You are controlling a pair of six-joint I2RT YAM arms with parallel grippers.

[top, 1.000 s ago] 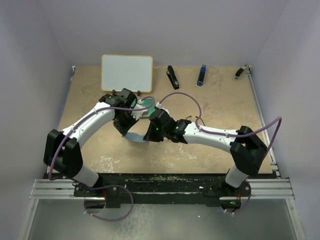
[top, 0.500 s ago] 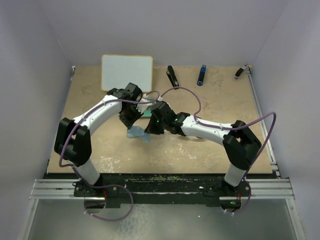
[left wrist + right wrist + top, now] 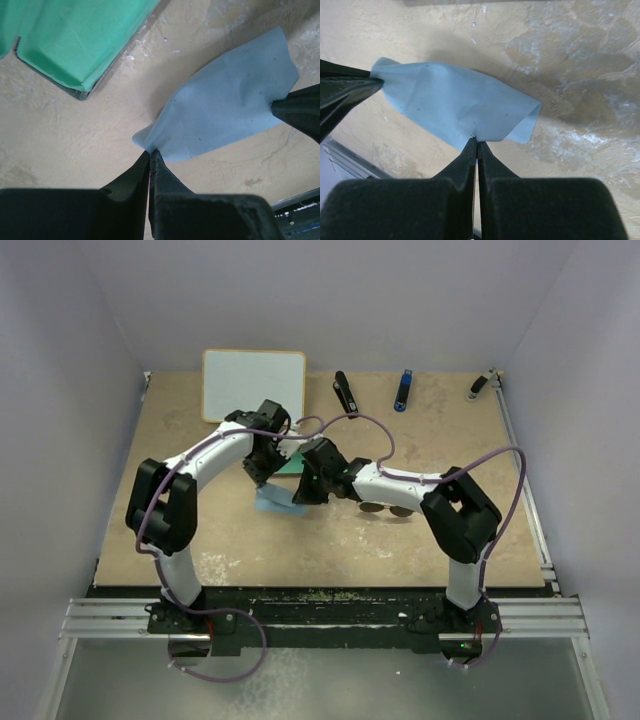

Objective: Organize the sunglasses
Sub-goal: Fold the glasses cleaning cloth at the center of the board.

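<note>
The left tool (image 3: 150, 152) and right tool (image 3: 476, 142) each clamp the blue cloth (image 3: 225, 110); right arm (image 3: 400, 483) half hides sunglasses (image 3: 402, 511).

Sunglasses (image 3: 374, 507): two dark lenses, thin frame, lying on table (image 3: 450, 440), partly hidden under right arm (image 3: 400, 483).

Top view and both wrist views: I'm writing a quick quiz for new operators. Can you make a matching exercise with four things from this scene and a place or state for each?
Things
1. blue cloth
2. case
3. sunglasses
4. whiteboard

Places or states
A. lying on the table, in neither gripper
B. at the table's far left
C. pinched at opposite ends by the left gripper and the right gripper
D. open, green lining showing

Pairs: 1-C, 2-D, 3-A, 4-B
</note>
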